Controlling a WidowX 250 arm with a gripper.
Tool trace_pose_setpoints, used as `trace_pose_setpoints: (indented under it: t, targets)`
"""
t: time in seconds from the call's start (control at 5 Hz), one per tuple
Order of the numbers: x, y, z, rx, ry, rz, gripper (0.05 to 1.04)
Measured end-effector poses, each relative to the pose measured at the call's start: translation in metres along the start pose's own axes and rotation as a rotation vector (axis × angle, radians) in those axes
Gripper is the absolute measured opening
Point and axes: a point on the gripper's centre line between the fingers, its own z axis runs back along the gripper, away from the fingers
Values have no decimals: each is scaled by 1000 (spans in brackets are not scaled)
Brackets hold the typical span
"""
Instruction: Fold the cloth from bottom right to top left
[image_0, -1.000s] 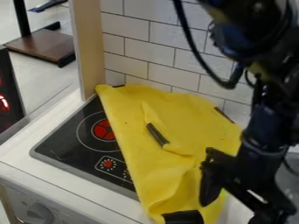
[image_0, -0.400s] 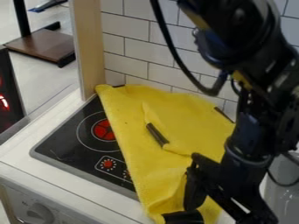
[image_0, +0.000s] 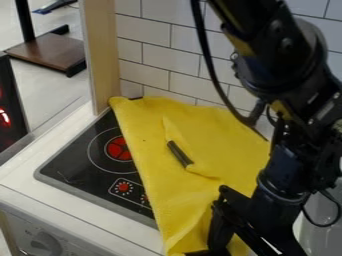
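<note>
The yellow cloth (image_0: 200, 135) lies spread over the right part of the stove, from the back wall down to the front edge of the view. Wrinkles cross its lower part, and a narrow dark patch (image_0: 179, 153) shows near its middle. My gripper (image_0: 236, 245) is open over the cloth's bottom right part, low at the bottom edge of the view. Its left finger (image_0: 218, 227) hangs at the cloth's lower end, with yellow fabric visible to its right. The gripper covers the cloth's bottom right corner, and contact there is hard to make out.
The black stovetop (image_0: 80, 160) with red burner marks is exposed left of the cloth. A white tiled wall (image_0: 167, 50) stands behind, with a wooden post (image_0: 102, 55) at its left end. A grey sink (image_0: 320, 230) is at the right, and a knob (image_0: 45, 245) is on the stove front.
My gripper has moved left and then lower over the cloth. The cloth's bottom end has shifted slightly, and the dark patch there is now mostly out of sight.
</note>
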Motion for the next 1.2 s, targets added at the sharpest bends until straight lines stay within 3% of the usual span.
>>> trace_pose_setpoints:
  t: [0.2,0.6,0.8,1.2]
  targets:
    - [2,7,0,-4,-4,26,960]
    - [3,17,-3,-13,-3,70,382]
    - [3,17,-3,-13,-1,70,214]
    - [3,16,-4,-18,2,75,61]
